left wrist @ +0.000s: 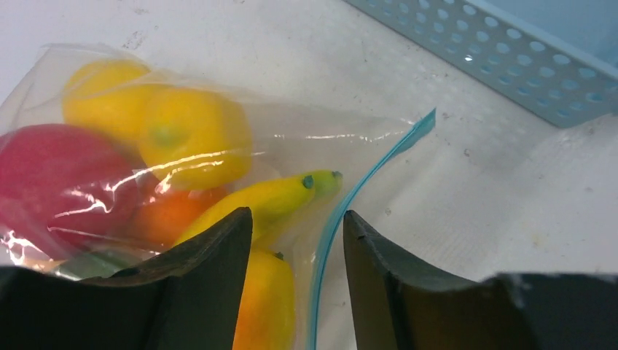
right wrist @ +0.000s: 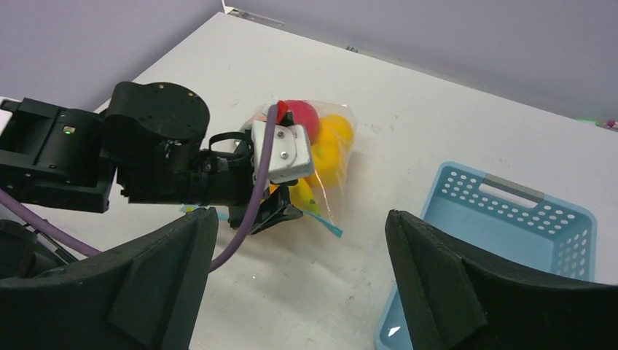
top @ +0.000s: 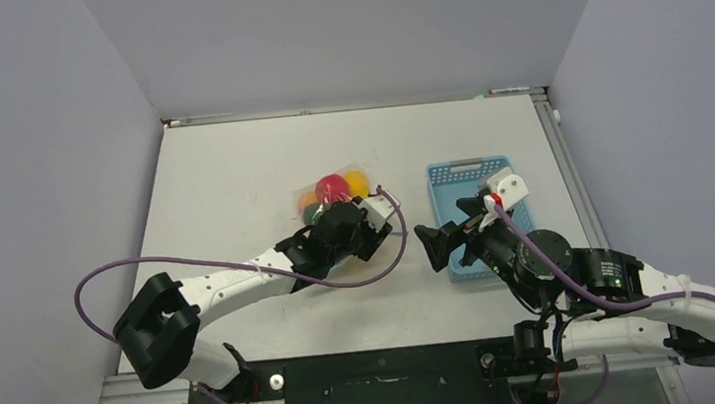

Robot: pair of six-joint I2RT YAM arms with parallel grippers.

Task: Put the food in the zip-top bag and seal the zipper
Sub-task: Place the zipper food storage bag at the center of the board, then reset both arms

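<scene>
The clear zip-top bag (top: 331, 195) lies on the white table with the food inside. Through its film I see a red fruit (left wrist: 51, 175), yellow rounds (left wrist: 182, 138), an orange one (left wrist: 167, 215) and a yellow banana (left wrist: 270, 200). My left gripper (left wrist: 295, 226) sits low at the bag's near edge. Its jaws stand apart on either side of the light blue zipper (left wrist: 342, 211), one finger over the bag and one over bare table. My right gripper (right wrist: 300, 233) hovers wide open and empty to the right of the bag, facing the left gripper (right wrist: 280, 215).
A light blue mesh basket (top: 470, 176) stands to the right of the bag, beside my right gripper (top: 434, 244), and looks empty. Its wall (left wrist: 495, 51) lies close beyond the zipper's tip. The left arm's purple cable (right wrist: 255, 197) loops near the bag.
</scene>
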